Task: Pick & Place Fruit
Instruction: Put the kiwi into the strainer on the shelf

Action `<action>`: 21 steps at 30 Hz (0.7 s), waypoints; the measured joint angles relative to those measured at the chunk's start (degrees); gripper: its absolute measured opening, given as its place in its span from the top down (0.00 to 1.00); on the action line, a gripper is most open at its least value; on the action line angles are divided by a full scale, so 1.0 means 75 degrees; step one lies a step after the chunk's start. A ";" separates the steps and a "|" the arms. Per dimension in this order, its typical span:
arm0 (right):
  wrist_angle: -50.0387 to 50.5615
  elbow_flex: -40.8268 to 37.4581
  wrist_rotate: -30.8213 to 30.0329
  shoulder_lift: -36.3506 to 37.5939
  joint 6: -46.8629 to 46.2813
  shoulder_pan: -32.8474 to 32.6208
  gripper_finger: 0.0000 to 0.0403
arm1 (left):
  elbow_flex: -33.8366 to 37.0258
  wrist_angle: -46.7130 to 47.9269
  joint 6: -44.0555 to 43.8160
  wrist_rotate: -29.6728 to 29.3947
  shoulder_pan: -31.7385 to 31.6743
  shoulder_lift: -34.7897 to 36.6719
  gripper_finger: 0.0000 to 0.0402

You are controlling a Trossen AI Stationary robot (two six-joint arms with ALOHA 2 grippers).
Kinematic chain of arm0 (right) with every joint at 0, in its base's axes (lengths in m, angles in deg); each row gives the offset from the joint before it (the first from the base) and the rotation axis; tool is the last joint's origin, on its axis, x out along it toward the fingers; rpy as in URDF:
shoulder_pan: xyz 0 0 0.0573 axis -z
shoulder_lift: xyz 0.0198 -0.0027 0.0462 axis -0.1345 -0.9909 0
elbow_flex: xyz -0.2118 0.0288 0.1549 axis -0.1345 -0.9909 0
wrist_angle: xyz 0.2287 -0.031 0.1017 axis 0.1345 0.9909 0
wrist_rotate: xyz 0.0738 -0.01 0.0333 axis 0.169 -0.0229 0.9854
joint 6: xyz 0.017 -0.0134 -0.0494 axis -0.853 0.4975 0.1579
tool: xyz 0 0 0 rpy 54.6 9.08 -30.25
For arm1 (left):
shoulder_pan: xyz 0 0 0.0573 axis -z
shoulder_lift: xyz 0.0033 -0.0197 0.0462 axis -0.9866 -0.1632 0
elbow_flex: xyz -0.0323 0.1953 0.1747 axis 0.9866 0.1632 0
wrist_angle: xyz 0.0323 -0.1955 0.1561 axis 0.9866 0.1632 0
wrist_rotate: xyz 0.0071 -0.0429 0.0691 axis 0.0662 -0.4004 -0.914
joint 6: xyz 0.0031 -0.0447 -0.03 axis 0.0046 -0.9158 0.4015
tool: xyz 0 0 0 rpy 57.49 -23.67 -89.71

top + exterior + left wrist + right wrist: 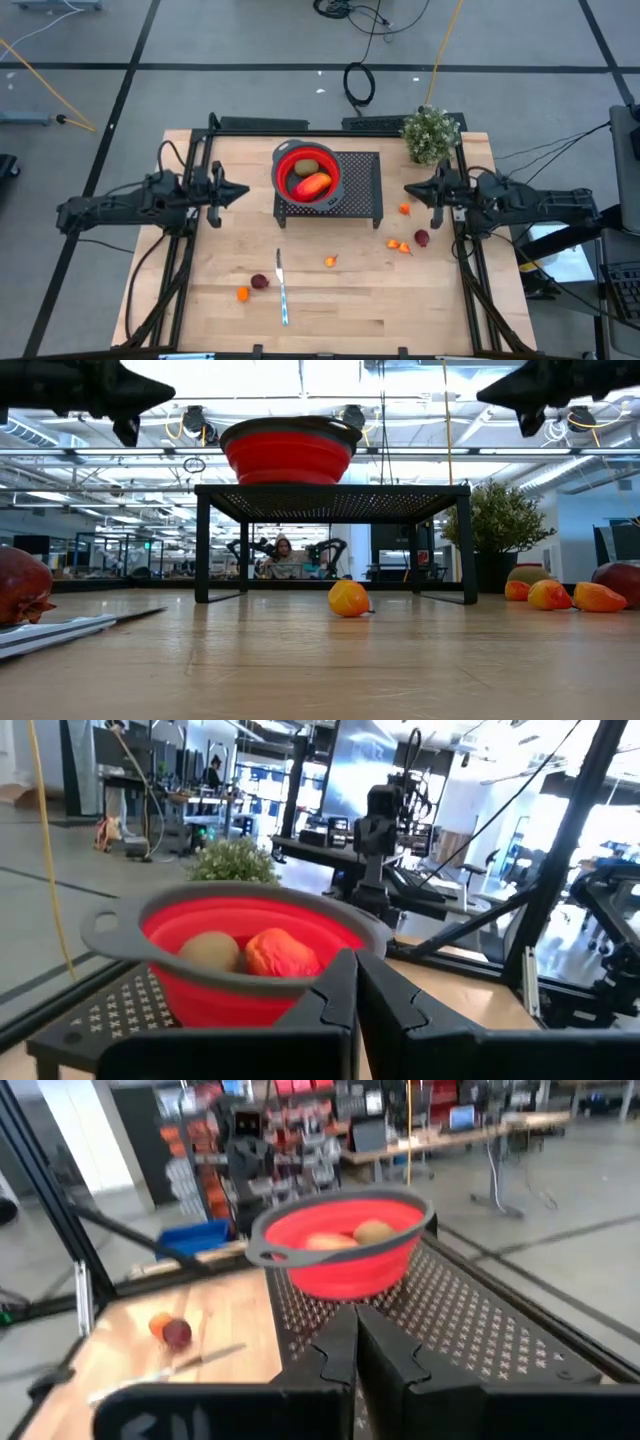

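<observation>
Here, a red bowl (307, 170) on a black rack (362, 190) holds two fruit (313, 184); both grippers, left (243, 192) and right (408, 190), hover clenched, empty, beside it.

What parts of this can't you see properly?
- Bowl contents: hidden in the low view by its own wall.
- Dark red fruit: cut off by the low view's edge.
- Knife: blurred in the right wrist view.
- Small orange fruit: too small in the high view to name.
</observation>
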 joint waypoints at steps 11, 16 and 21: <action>0.2362 0.2019 0.0038 -0.1704 -0.0003 0.0000 1.00 | 0.0781 -0.0415 -0.0008 0.0128 0.0000 0.0410 0.98; 0.3389 0.2736 0.0060 -0.2473 -0.0003 0.0000 1.00 | 0.0878 -0.0392 0.0047 0.0128 0.0000 0.0404 0.97; 0.4806 0.3374 0.0066 -0.3280 -0.0003 0.0000 1.00 | 0.0984 -0.0355 0.0045 0.0128 0.0000 0.0404 0.99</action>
